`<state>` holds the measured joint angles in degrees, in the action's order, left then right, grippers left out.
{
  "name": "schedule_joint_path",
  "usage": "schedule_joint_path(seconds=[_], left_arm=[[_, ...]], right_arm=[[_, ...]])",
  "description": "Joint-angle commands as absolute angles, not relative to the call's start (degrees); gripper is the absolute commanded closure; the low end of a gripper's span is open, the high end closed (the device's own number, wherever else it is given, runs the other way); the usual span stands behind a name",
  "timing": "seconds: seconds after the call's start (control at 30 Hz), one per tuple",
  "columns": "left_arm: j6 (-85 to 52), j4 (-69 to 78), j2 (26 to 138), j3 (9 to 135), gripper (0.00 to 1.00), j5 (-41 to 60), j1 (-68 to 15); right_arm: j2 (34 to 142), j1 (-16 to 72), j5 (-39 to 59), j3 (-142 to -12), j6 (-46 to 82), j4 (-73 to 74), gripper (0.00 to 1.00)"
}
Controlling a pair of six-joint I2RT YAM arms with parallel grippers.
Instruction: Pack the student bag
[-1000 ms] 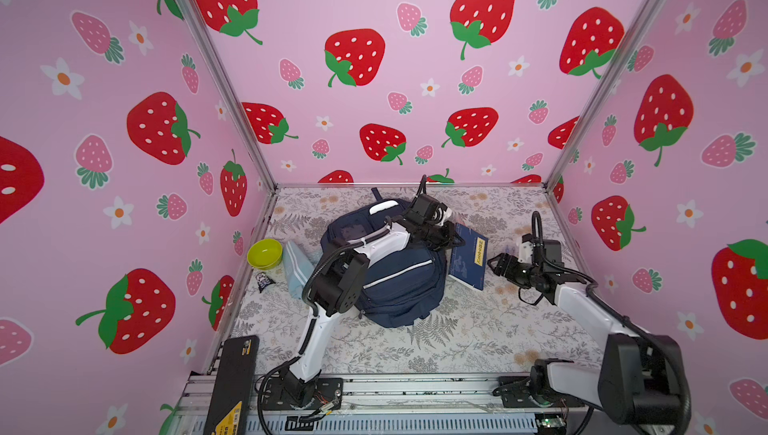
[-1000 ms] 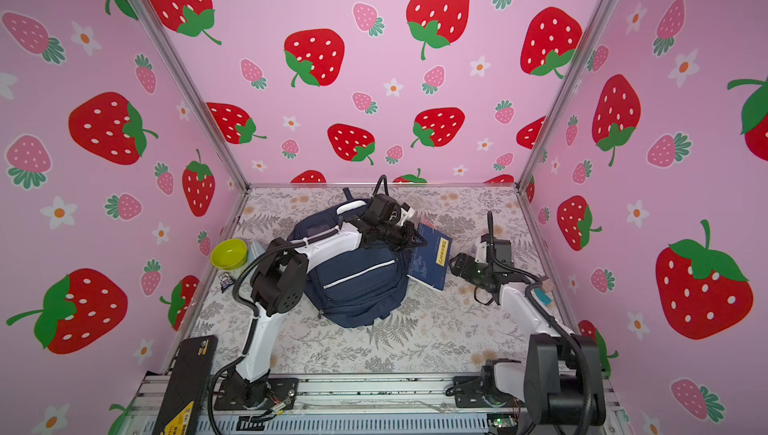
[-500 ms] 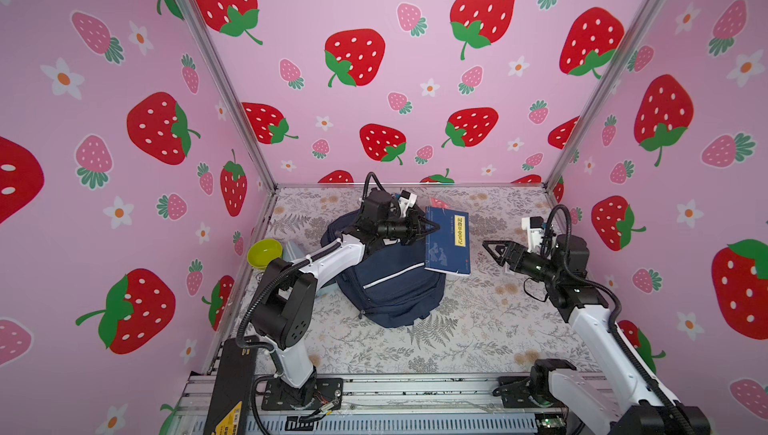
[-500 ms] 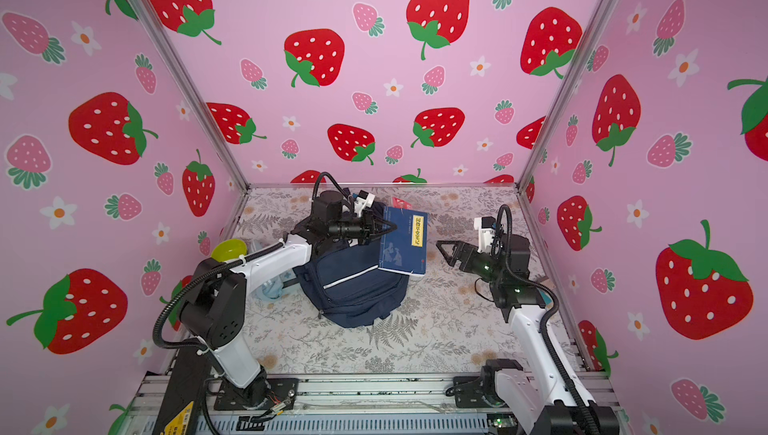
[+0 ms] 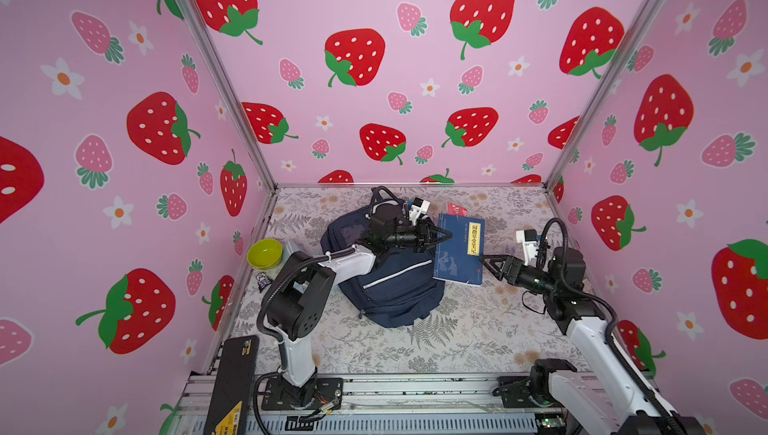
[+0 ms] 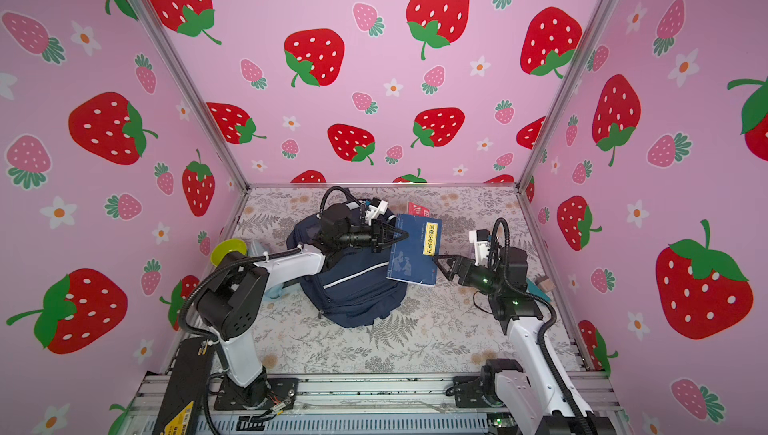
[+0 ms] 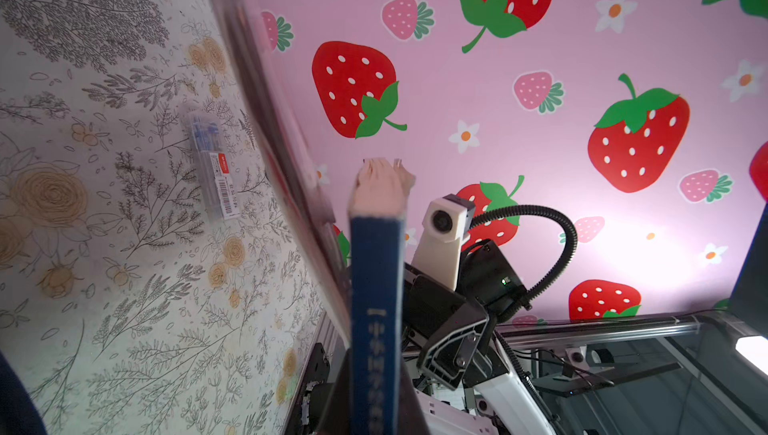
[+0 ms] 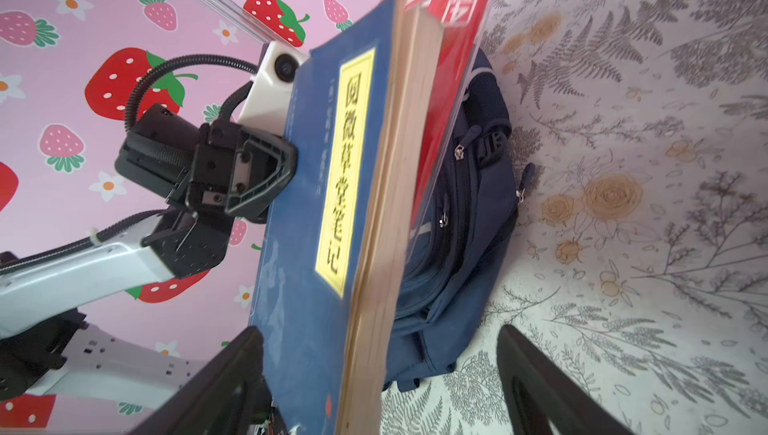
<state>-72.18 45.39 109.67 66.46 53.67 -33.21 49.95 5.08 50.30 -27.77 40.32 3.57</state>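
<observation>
On mat [image 5: 457, 341] lies navy striped bag [image 5: 399, 296]; left jaws grip book [image 5: 453, 246], right jaws wide.

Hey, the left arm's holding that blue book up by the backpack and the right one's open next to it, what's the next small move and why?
Probably ease the right end effector forward and close it on the page edge of the blue book. Its jaws stand open on either side of that edge, while the left end effector pinches only the spine side near the student bag.
</observation>
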Motion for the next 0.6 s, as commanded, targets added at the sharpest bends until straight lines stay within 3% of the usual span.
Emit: schedule_joint_path(seconds=[0.0,0.13,0.57], left_arm=[[-80.0,57.4,112.8,71.7,1.00,56.4,-35.3],[-84.9,62.7,117.3,75.4,1.00,55.8,-35.9],[-92.8,71.0,124.7,80.6,1.00,55.7,-37.0]], right_arm=[[49.7,3.1,54.5,-26.6,42.4,7.1,0.11],[51.0,-0.9,59.6,-25.4,45.9,10.5,0.15],[56.6,-4.8,61.1,-24.0,45.8,10.5,0.18]])
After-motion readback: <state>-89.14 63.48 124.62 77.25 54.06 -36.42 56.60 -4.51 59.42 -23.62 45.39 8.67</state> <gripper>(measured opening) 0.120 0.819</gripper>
